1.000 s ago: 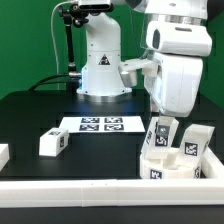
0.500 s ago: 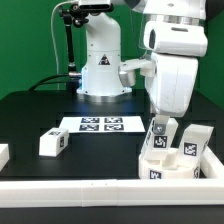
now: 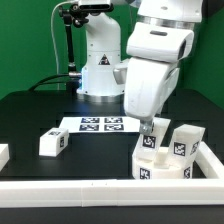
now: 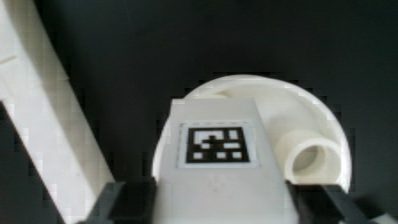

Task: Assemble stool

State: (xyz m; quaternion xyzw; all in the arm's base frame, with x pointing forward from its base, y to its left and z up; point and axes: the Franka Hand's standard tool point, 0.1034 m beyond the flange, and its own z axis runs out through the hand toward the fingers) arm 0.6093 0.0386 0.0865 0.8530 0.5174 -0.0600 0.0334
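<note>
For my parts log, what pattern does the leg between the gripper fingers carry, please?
A black-and-white square tag on the white leg; clearest in the wrist view.

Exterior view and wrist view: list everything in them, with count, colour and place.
seat: one, white, round, exterior view's right.
lying leg: one, white, on the table, exterior view's left.
gripped leg: one, white, tagged, over the seat.
standing leg: one, white, beside the gripped leg.
marker board: one, white, mid-table.
border rails: several, white, table edges.
table: one, black.
arm: one, white, rear middle.
gripper: one, dark fingers, shut on the gripped leg.
</note>
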